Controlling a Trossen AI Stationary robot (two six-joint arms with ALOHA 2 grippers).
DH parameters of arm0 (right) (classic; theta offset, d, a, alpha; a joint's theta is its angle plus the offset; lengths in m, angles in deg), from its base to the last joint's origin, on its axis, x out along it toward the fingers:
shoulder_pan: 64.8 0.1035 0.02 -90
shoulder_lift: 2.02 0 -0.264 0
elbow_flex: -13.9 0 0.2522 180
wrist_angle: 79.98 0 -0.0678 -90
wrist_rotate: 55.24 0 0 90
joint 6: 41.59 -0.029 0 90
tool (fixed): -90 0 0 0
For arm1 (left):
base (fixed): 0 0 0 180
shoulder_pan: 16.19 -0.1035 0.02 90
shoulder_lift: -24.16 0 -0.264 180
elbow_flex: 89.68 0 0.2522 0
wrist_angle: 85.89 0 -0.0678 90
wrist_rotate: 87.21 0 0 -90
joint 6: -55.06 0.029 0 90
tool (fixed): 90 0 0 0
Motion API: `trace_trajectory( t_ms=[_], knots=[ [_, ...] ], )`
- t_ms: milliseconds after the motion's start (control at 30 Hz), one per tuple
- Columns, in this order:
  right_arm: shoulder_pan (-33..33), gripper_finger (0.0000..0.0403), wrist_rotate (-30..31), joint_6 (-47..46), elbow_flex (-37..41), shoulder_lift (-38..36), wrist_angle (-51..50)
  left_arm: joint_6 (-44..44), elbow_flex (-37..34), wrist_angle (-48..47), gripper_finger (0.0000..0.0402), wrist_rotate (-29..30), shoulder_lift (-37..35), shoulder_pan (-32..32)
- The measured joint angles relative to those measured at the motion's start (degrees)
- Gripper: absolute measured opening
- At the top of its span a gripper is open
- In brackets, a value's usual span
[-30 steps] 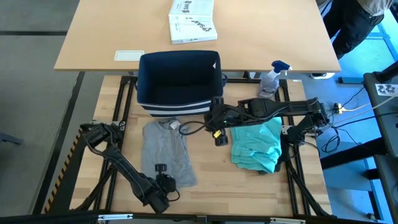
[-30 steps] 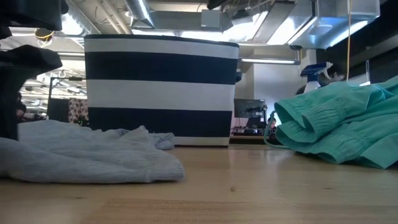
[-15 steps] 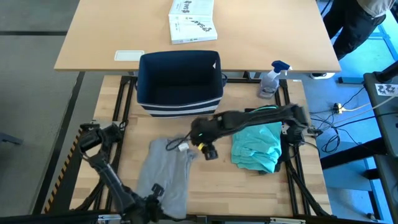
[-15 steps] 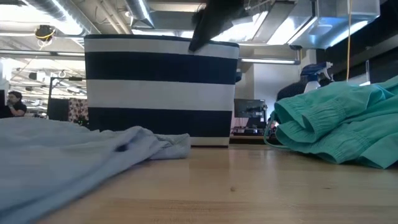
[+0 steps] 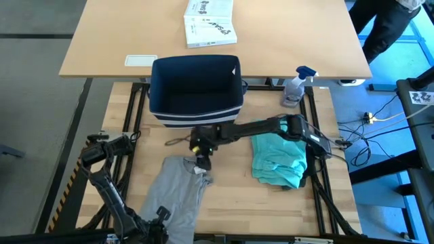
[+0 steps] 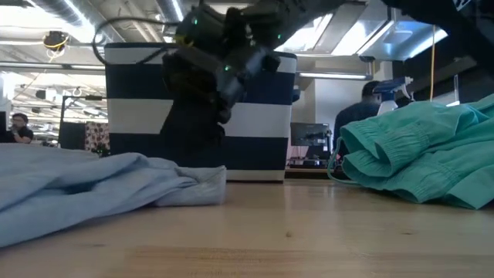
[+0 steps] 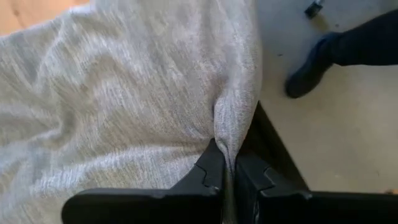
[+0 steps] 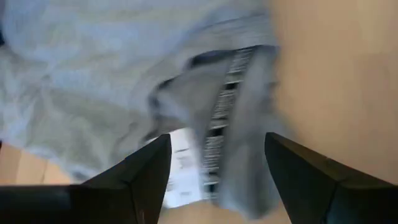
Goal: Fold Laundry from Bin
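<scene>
The grey T-shirt (image 5: 178, 193) lies slanting on the wooden table, with its collar end (image 5: 198, 168) toward the bin (image 5: 196, 91) and its other end at the table's near edge. My left gripper (image 5: 161, 220) is shut on that near end. My right gripper (image 5: 201, 161) stands open over the collar end, one finger on either side of the collar and label (image 8: 217, 137). In the low view the right gripper (image 6: 197, 131) hangs before the striped bin (image 6: 255, 116), above the shirt (image 6: 93, 189). A teal piece (image 5: 279, 157) lies bunched at the right. My left gripper pinches a bunched fold (image 7: 233, 134) at the shirt's near end between its two shut fingers (image 7: 211, 168). It comes steeply from above at the table's near edge. The cloth spreads away from the fold across the table. My right gripper may touch the collar end; I cannot tell.
A spray bottle (image 5: 296, 85) stands at the back right. On the tan table beyond the bin lie a white printed box (image 5: 210, 22) and a white card (image 5: 141, 60). A person's dark shoe (image 7: 311, 68) is on the floor past the near edge.
My left gripper has gone toward the table's near edge and a little left with the shirt's near end. The whole shirt has slid that way and now lies slanting. My right gripper has come down and toward the left, from beside the bin to the collar end, still open.
</scene>
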Motion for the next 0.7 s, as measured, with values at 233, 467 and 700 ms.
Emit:
trace_trajectory(
  t_ms=[233,467,700],
  knots=[
    [-0.6,0.0257,0.0,-5.0,0.0,0.8,-0.8,-1.1,0.0,0.0,0.0002,-4.6,0.0,1.0],
    [2.1,0.0257,-3.0,1.8,0.0,2.7,-2.3,-1.4,0.0,-0.1,0.0002,-5.6,0.0,1.8],
    [7.5,0.0257,4.5,19.8,-0.1,2.8,-5.6,-4.8,0.0,-0.3,0.0002,-6.1,0.0,3.3]
  ],
)
